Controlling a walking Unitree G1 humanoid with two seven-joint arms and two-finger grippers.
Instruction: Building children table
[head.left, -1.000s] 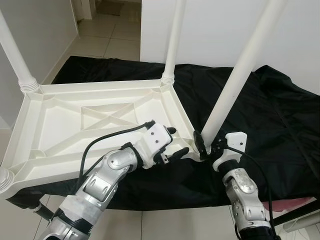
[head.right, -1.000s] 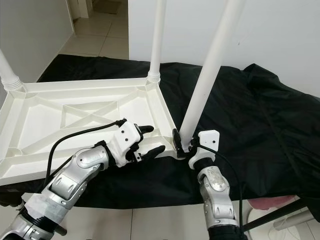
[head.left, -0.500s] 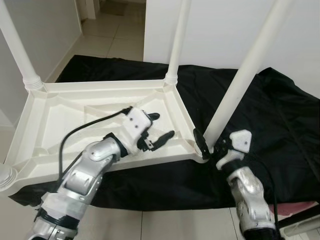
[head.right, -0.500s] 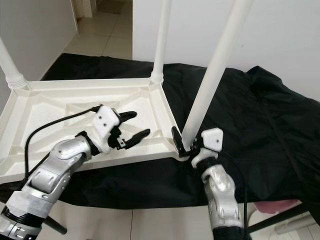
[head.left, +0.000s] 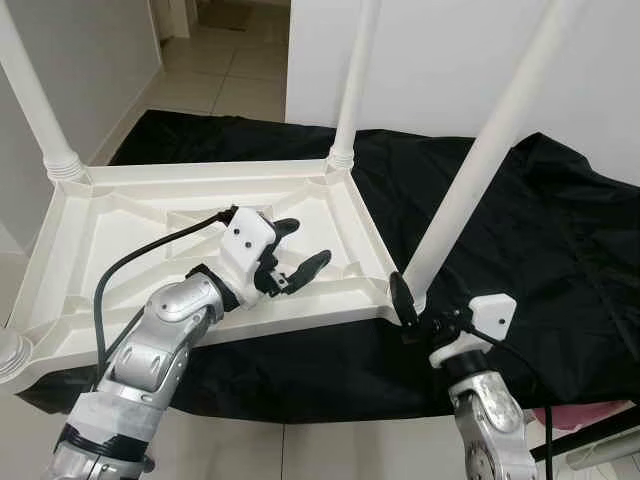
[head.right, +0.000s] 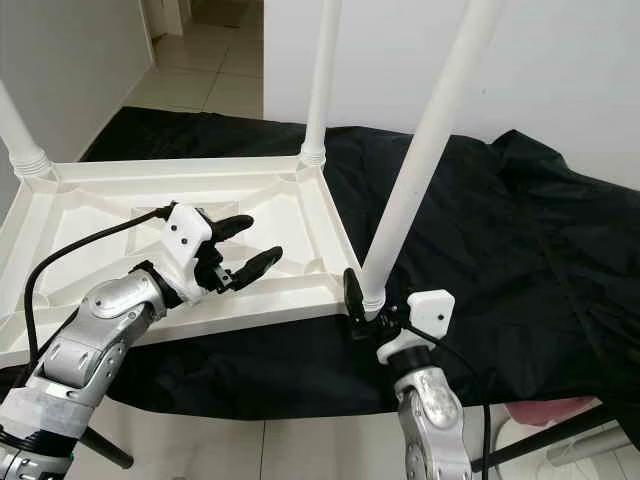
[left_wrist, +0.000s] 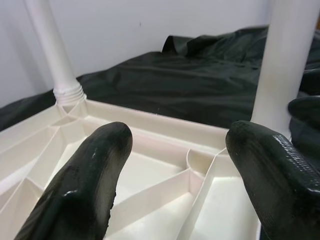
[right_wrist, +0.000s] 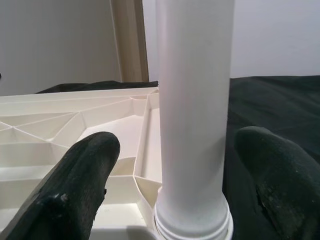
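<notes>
The white plastic children's table lies upside down on a black cloth, its ribbed underside facing up. White legs stand at its corners. My left gripper hovers open just over the underside, near the right-hand rim, holding nothing. In the left wrist view its fingers spread above the ribs. My right gripper is at the foot of the near right leg. In the right wrist view its fingers stand open on either side of that leg, with a gap on one side.
Other legs rise at the far right corner, the far left corner and the near left corner. A white wall stands behind the cloth. Tiled floor lies in front and to the far left. Something pink shows at the lower right.
My left gripper has moved from the table's near rim to further in over the underside. My right arm has drawn back slightly, its fingers still at the leg's foot.
</notes>
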